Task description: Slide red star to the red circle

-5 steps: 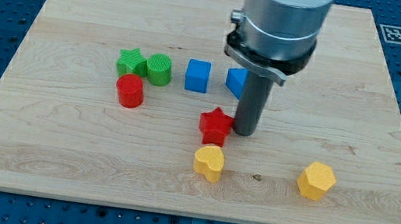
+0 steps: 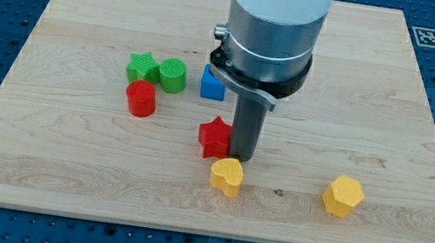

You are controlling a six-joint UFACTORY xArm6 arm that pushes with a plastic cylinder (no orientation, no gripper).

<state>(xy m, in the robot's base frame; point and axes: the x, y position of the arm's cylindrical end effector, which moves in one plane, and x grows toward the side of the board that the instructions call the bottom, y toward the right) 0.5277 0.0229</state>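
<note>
The red star (image 2: 214,136) lies near the board's middle. My tip (image 2: 242,157) touches its right side. The red circle (image 2: 141,98) is a short red cylinder up and to the left of the star, with a gap between them. The arm's grey body hides the area just above the star, including one of the blue blocks.
A green star (image 2: 141,67) and a green cylinder (image 2: 173,75) sit just above the red circle. A blue cube (image 2: 211,85) is partly hidden behind the arm. A yellow block (image 2: 226,176) lies just below the star; a yellow hexagon (image 2: 342,196) is at lower right.
My tip has moved left and slightly down, pushing the red star left toward the red circle. The arm now covers the second blue block.
</note>
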